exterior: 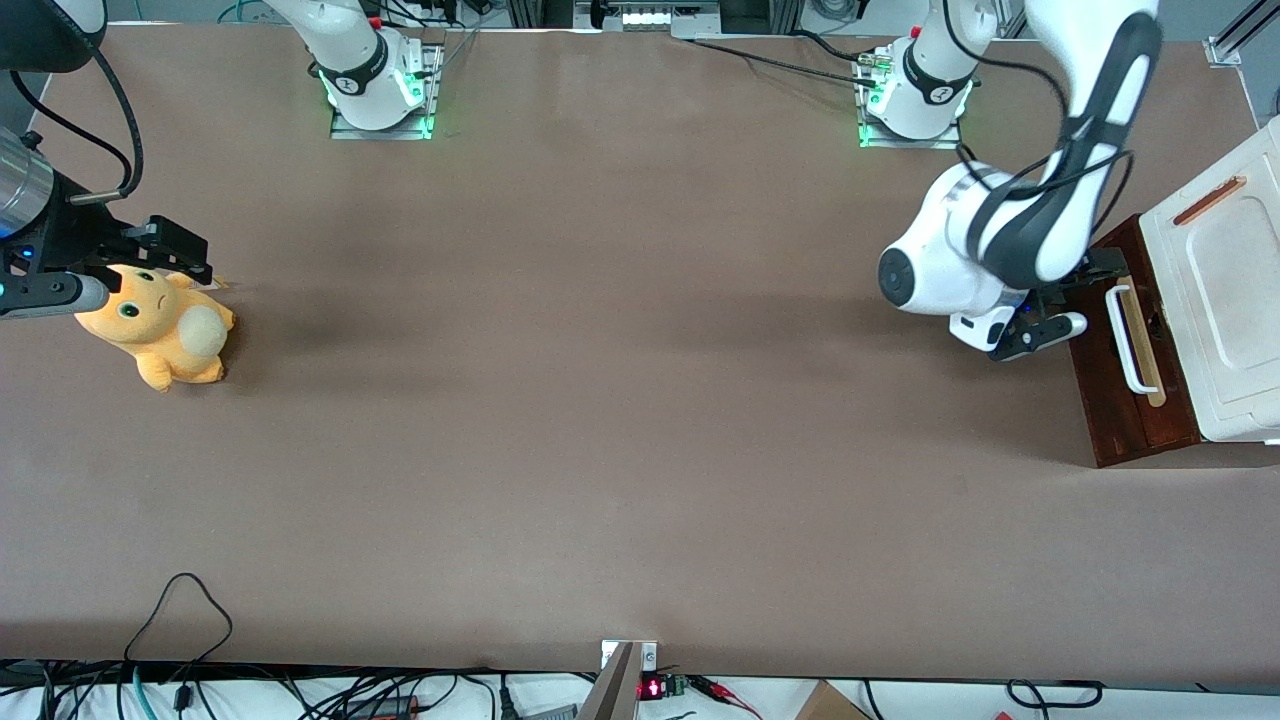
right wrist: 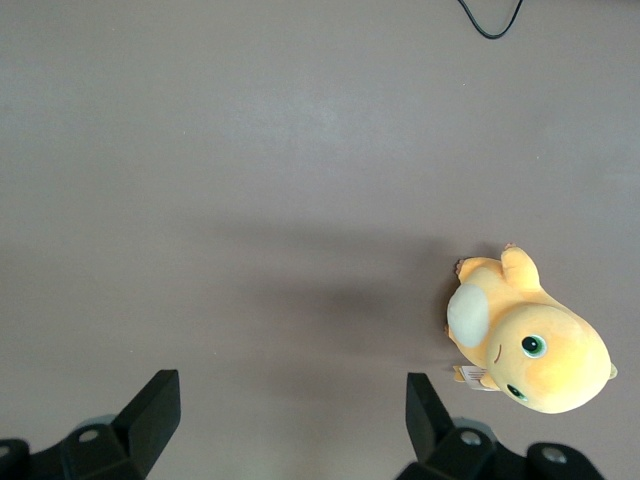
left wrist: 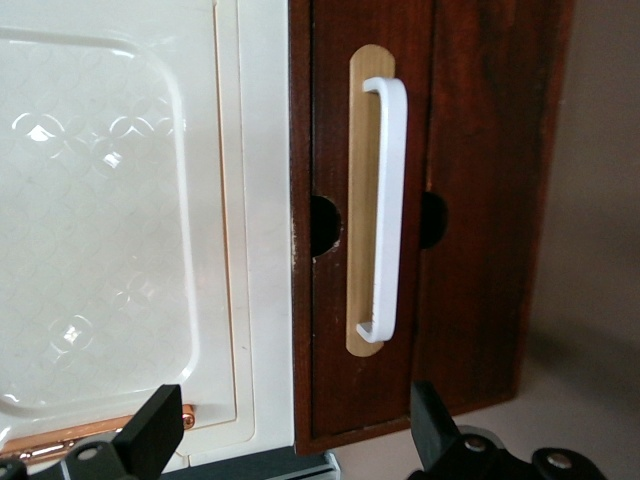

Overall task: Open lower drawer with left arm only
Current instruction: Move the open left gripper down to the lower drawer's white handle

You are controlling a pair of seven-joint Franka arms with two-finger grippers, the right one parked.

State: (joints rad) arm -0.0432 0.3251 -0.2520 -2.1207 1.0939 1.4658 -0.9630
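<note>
Spread pincer (left wrist: 290, 440) in front of upper drawer, white handle (left wrist: 385, 210) ungripped ahead of fingertips.

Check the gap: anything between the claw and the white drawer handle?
Nothing. In the wrist view the open claw faces the handle on the upper drawer with only air between them.
</note>
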